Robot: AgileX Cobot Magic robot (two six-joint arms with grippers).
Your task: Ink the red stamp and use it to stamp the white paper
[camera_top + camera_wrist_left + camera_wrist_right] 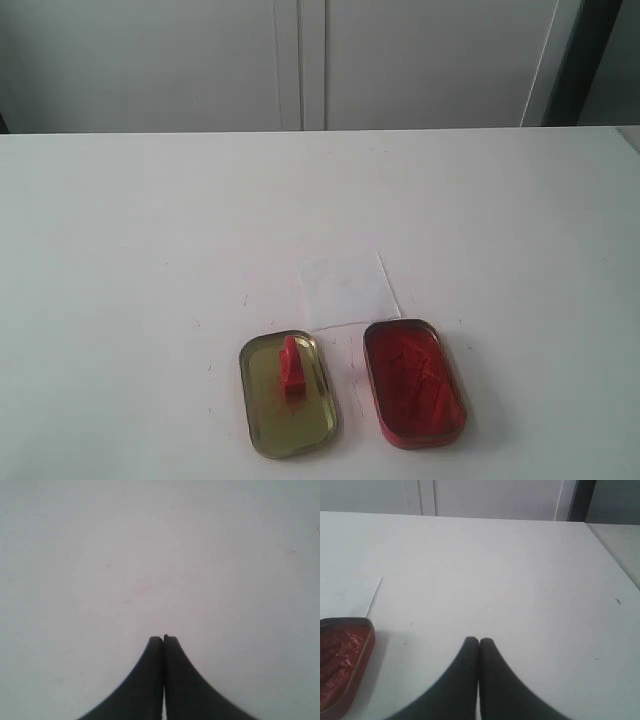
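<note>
The red stamp (291, 365) stands upright inside an empty yellowish tin (262, 420) near the table's front. To its right lies the red-filled ink tin (412, 382), whose corner also shows in the right wrist view (342, 662). The white paper (347, 289) lies flat just behind the two tins; no mark on it can be made out. My left gripper (163, 639) is shut over bare white table, holding nothing. My right gripper (479, 641) is shut and empty, off to the side of the ink tin. Neither gripper appears in the exterior view.
The white table (130, 250) stretches back to a pale cabinet wall (300, 60). The table's right edge (615, 555) shows in the right wrist view. Faint red smudges mark the tabletop between the tins (352, 375).
</note>
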